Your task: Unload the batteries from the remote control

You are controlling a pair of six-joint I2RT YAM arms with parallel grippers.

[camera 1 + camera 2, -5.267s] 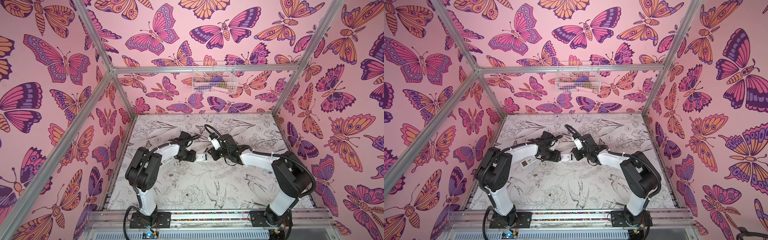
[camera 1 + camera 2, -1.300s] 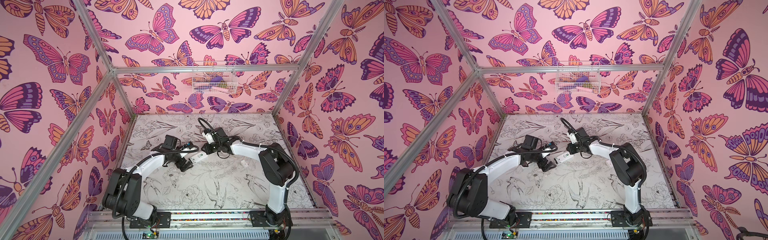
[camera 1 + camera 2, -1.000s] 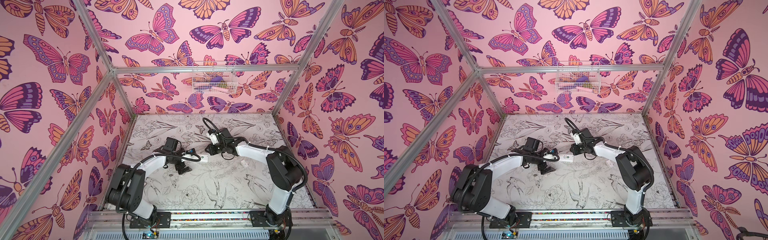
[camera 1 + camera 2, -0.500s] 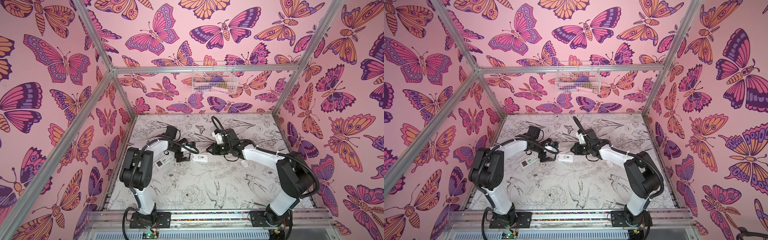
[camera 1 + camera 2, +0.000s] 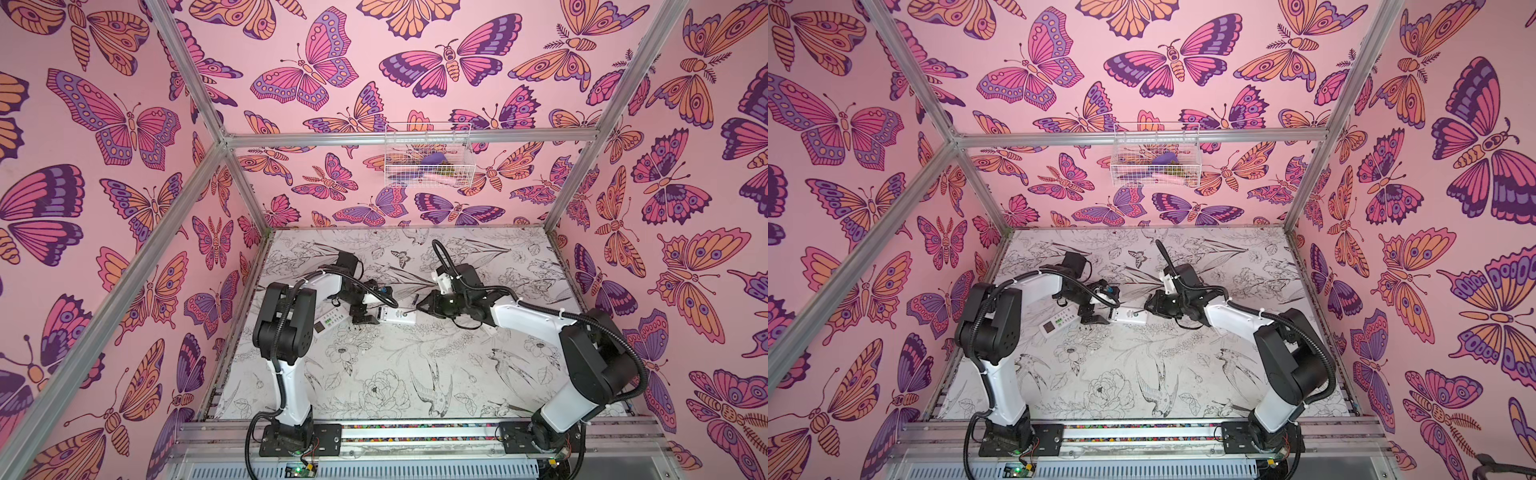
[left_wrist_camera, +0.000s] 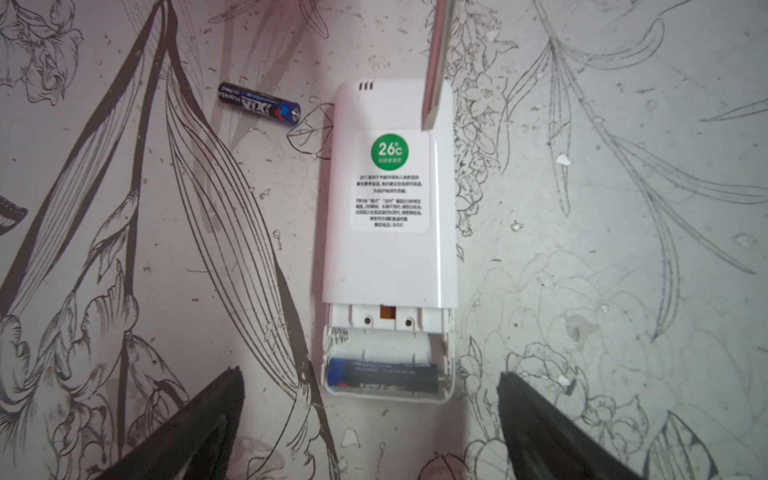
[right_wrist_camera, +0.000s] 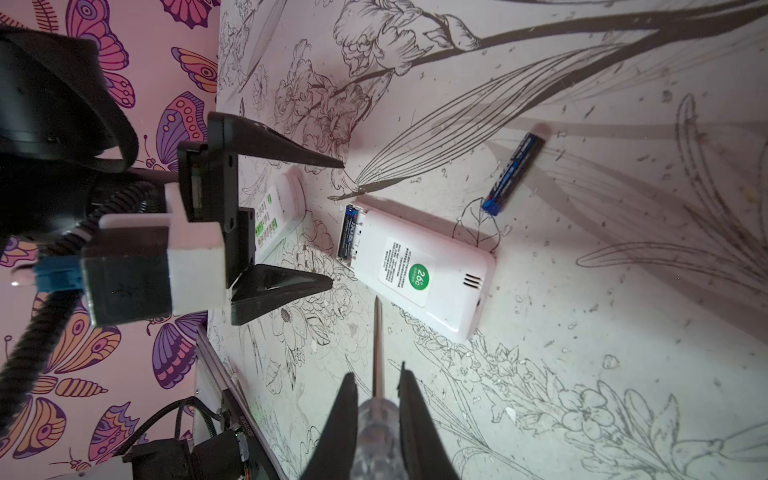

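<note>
Left jaws wide, back at remote (image 6: pixel 388 249); right jaws grip screwdriver (image 7: pixel 377 345).

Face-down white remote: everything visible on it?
The white remote, glossy plastic by its look, lies flat and face down on the table. Its back carries a label with a green 26°C dot and three vent slits. The compartment is open: one dark battery in the end slot, the neighbouring slot empty. The open left tool straddles that end, apart from it. The screwdriver tip is over the far end, contact unclear.
</note>
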